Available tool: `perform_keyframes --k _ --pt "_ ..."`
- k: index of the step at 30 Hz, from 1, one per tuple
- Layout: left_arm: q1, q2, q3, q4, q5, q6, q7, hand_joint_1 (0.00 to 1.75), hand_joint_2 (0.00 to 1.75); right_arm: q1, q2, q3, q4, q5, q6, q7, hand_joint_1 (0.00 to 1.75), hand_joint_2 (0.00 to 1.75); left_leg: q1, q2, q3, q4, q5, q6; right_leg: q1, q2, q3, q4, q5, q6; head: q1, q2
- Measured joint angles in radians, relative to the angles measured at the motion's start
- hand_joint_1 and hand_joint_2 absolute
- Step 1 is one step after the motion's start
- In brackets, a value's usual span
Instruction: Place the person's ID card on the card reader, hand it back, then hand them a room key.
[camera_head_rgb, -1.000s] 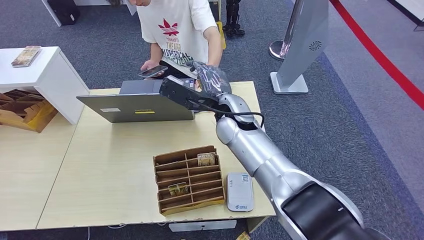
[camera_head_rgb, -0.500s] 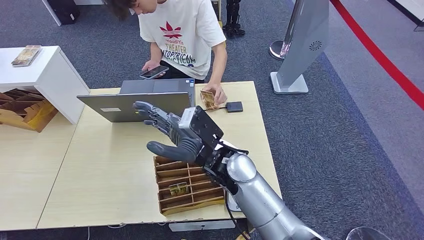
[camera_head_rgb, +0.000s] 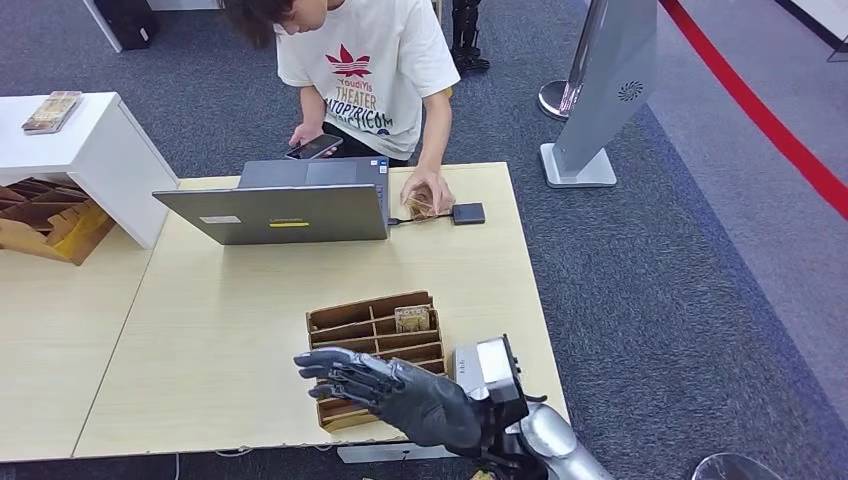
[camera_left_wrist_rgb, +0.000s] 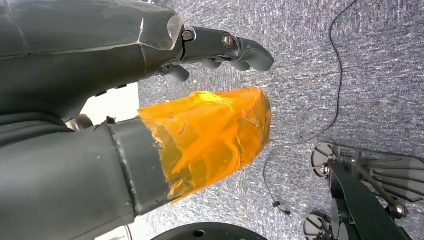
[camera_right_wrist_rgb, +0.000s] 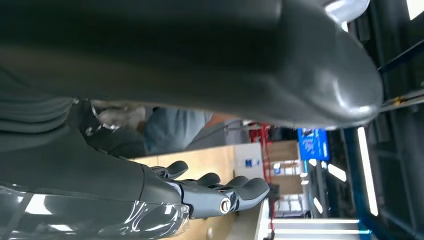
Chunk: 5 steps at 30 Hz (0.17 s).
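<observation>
Where the cardboard organizer (camera_head_rgb: 375, 345) sits on the tabletop (camera_head_rgb: 200, 340), one card (camera_head_rgb: 411, 318) stands in a far compartment; its near compartments are hidden by the right hand (camera_head_rgb: 395, 390), fingers spread, holding nothing. The card reader (camera_head_rgb: 468, 358) lies just beside the organizer, partly covered. Beyond the organizer, the person's hand (camera_head_rgb: 428, 192) covers a card near the laptop (camera_head_rgb: 275, 205). The left wrist view shows the left hand (camera_left_wrist_rgb: 150, 100) over carpet, empty, fingers extended.

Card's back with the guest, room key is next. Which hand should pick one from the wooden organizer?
Right. The right hand hovers over the wooden organizer, fingers apart and holding nothing, with a key card in a far slot. The left hand hangs over carpet, off the table.
</observation>
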Motion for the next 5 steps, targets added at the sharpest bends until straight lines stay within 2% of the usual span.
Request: perform_keyframes --k 5 --pt "0.0 0.0 0.0 0.0 -0.018 0.007 -0.005 0.0 0.0 0.03 -0.029 0.002 -0.029 -0.02 0.047 -0.009 0.0 0.0 0.0 0.0 0.0 0.0 0.0 0.0 0.0 0.0 0.0 0.0 0.0 0.0 0.0 0.0"
